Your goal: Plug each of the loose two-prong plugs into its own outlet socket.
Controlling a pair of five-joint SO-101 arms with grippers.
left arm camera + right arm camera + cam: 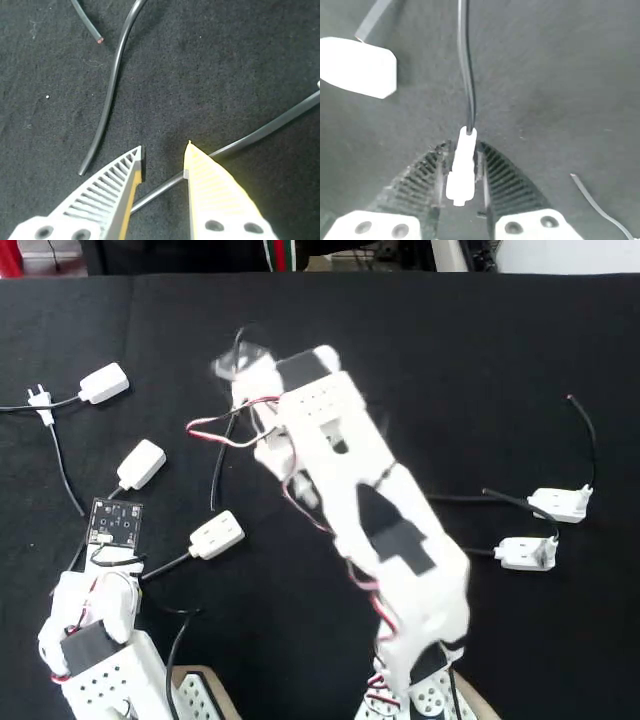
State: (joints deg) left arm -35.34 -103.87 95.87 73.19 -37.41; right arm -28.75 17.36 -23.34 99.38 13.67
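- Found right tool (464, 150) clenched on a white plug (461, 175), pinched across its narrow body, over the far middle of the tabletop (480, 340).
- Noted its cable (466, 65) running straight off the end pointing away from the wrist; could not make out the prongs.
- Spotted a white socket (357, 67) near the plug, apart from it.
- Found left tool (164, 146) released, poised over a second cable (240, 140) lying on the cloth, gripping nothing.
- Judged plug light, hard and smooth, so liable to swivel between the fingers if pushed off-axis.
- Judged cable thin and springy, likely to drag the plug off line; poor place for a hold.
- Reckoned the best hold lay on the moulded body, flat sides against the pads, leaving the prong end free.
- Expected socket to slide on the cloth unless braced.
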